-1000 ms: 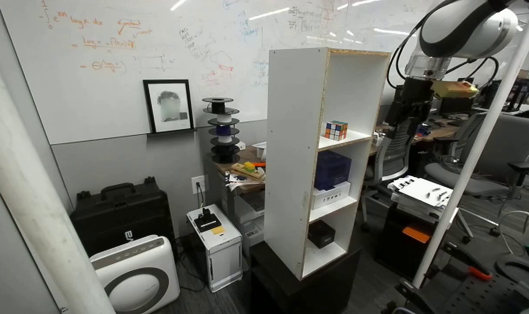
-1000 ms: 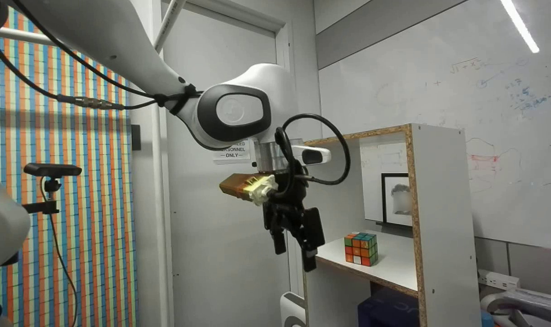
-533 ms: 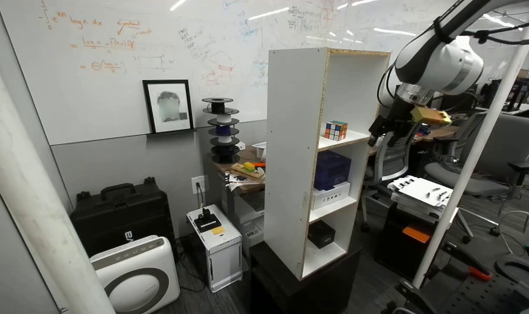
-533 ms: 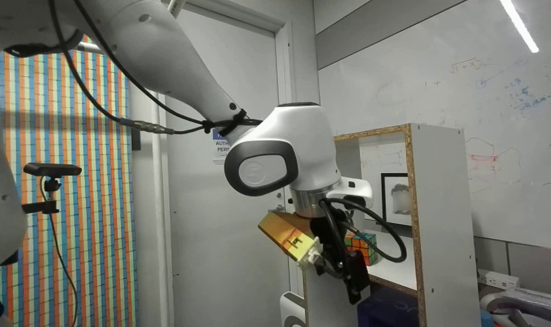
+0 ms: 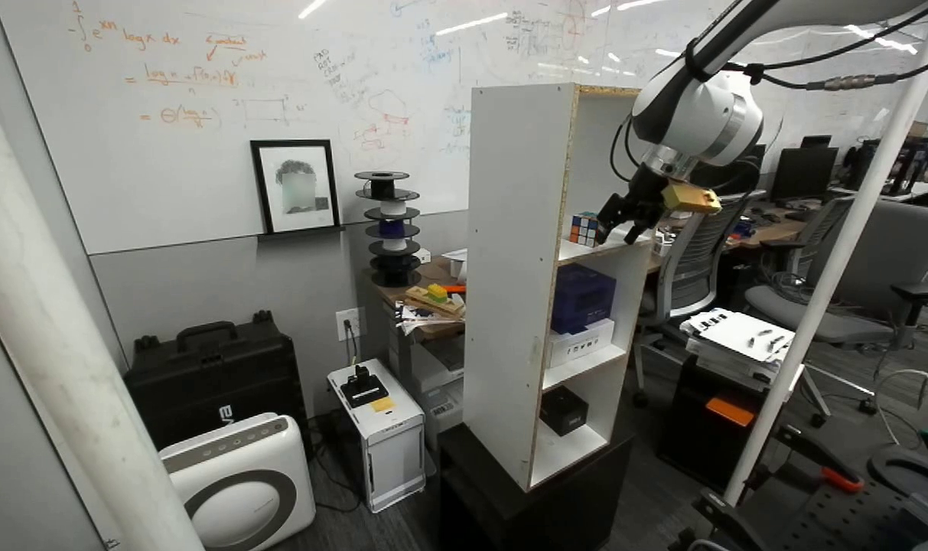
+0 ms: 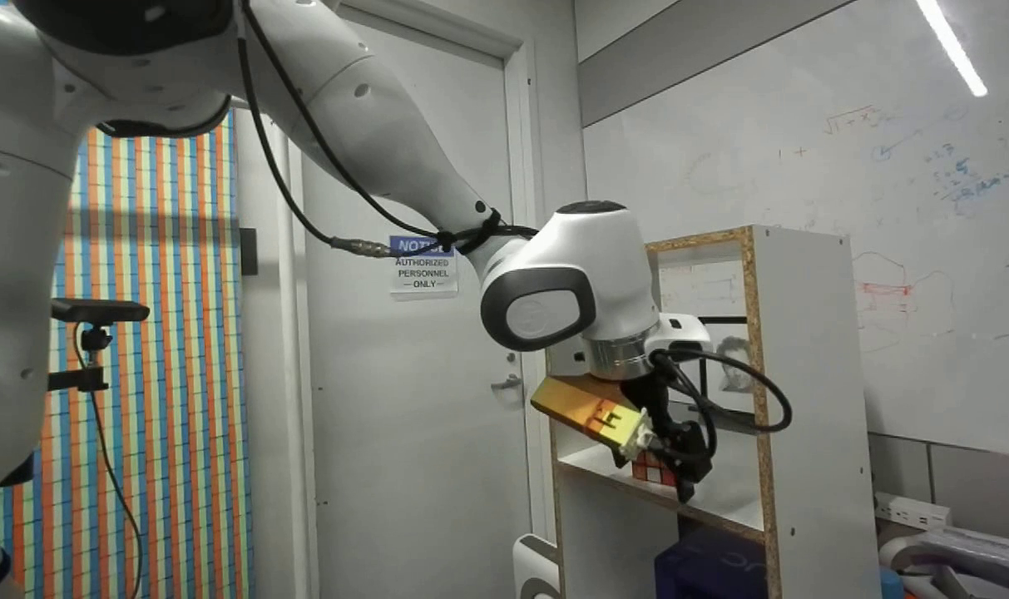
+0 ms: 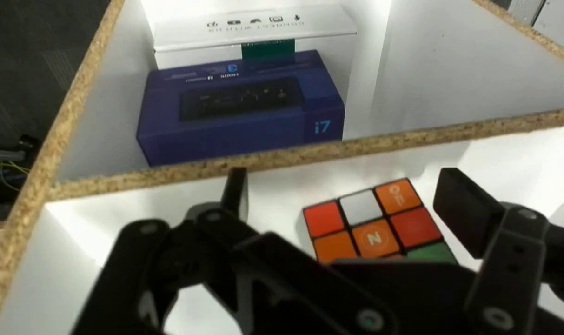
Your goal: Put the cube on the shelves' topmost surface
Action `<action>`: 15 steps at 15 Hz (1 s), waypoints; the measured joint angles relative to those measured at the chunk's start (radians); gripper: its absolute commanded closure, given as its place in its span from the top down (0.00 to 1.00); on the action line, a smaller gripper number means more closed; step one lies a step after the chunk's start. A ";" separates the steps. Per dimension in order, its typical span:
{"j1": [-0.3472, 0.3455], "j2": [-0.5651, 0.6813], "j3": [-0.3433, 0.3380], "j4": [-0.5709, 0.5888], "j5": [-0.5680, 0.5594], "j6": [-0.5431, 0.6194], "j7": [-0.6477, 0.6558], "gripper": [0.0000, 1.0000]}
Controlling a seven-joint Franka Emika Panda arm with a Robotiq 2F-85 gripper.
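In white shelves [image 5: 519, 268], the multicoloured puzzle cube [image 7: 374, 232] is set askew to the chipboard edge [image 7: 356, 147], ungripped by the wide-spread black gripper [image 7: 344, 190].

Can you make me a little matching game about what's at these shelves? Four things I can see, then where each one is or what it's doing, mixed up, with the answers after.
Things
1. Puzzle cube
2. Blue box
3. Black box
4. End effector

Places and states
A. In the bottom compartment
B. Open, gripping nothing
C. Resting in the top compartment of the shelves
D. On top of a white box

Pairs: 1-C, 2-D, 3-A, 4-B
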 measured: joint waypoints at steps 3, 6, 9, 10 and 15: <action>0.000 0.027 0.010 0.061 0.002 0.001 -0.018 1.00; 0.000 0.058 0.030 0.100 0.048 0.007 -0.036 0.75; -0.001 0.094 0.051 0.127 0.093 0.009 -0.065 0.58; -0.002 0.104 0.055 0.133 0.101 0.010 -0.072 0.49; -0.025 0.099 0.056 0.141 0.091 0.010 -0.069 0.44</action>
